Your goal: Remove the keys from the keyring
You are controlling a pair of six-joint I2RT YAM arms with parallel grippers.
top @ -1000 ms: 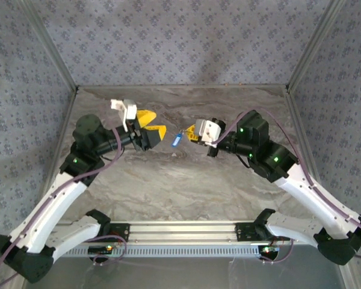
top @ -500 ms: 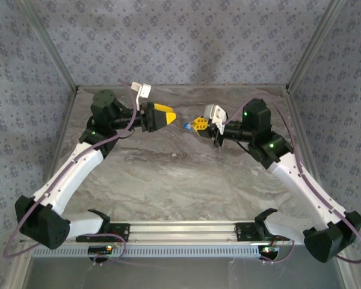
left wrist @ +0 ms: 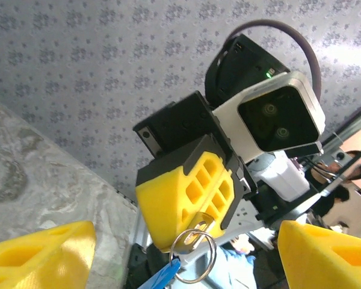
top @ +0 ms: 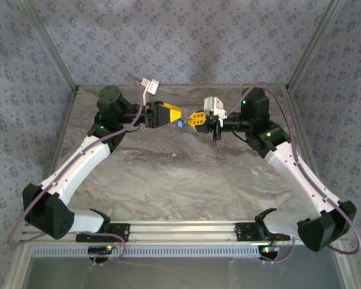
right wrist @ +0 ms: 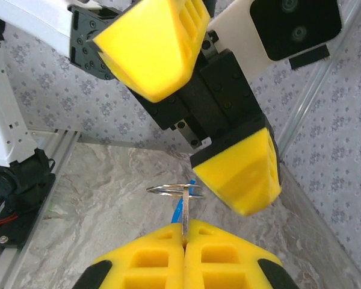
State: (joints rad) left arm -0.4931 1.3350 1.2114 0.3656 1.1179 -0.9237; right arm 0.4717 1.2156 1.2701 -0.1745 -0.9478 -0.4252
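Both arms have closed in: the right gripper point(top: 195, 118), clamped on the key, holds the keyring between the left gripper's point(top: 173, 114) spread jaws, which likely must pinch the ring or the blue piece next.

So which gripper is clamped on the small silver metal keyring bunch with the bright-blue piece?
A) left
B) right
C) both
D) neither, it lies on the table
B: the right gripper is shut on the keyring bunch, while the left gripper stands open with a finger on either side of it.
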